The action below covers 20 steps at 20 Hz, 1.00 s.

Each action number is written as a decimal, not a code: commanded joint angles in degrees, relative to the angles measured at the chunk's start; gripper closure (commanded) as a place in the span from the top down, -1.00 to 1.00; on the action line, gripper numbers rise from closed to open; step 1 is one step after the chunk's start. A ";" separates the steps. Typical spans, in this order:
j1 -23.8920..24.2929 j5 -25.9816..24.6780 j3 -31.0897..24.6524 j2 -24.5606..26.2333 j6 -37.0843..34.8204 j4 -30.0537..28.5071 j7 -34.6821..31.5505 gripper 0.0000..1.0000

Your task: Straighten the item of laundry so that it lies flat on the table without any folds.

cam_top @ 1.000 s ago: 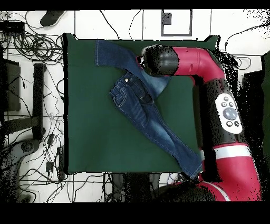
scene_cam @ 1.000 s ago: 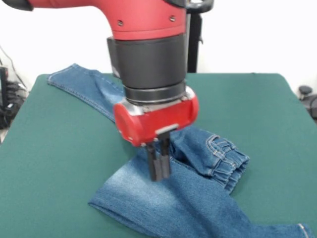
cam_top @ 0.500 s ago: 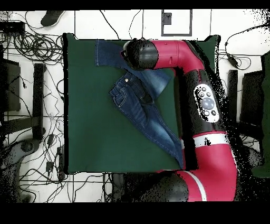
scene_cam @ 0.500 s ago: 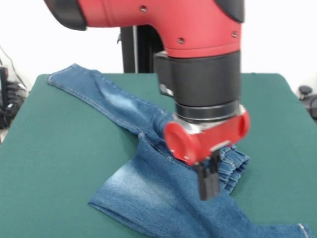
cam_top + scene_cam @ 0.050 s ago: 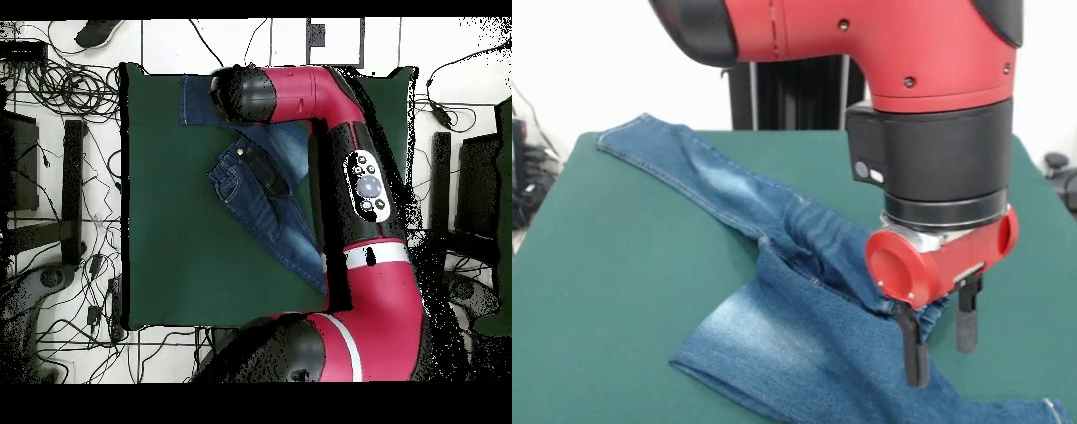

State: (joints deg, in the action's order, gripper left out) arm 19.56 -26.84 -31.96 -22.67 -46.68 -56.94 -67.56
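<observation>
Small faded blue denim jeans (image 5: 803, 291) lie crumpled mid-way across the dark green felt-topped desk (image 5: 609, 265). One leg runs straight to the far corner; the other is folded beside the seat near the front edge. Red-and-black hand (image 5: 940, 340) hangs over the gathered waistband, fingers (image 5: 914, 349) spread, pinching nothing; it probably isn't touching cloth, though the angle is poor. Not flat yet: the fold and bunched waist remain.
</observation>
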 commanded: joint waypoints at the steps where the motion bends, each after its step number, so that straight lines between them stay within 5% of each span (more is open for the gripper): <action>1: -2.60 -1.04 0.91 0.26 -11.68 -0.23 6.32 1.00; 20: -3.78 -5.54 3.11 2.17 -9.57 -1.79 6.32 1.00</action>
State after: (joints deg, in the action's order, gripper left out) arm 18.61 -28.12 -30.39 -21.92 -53.52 -56.58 -67.56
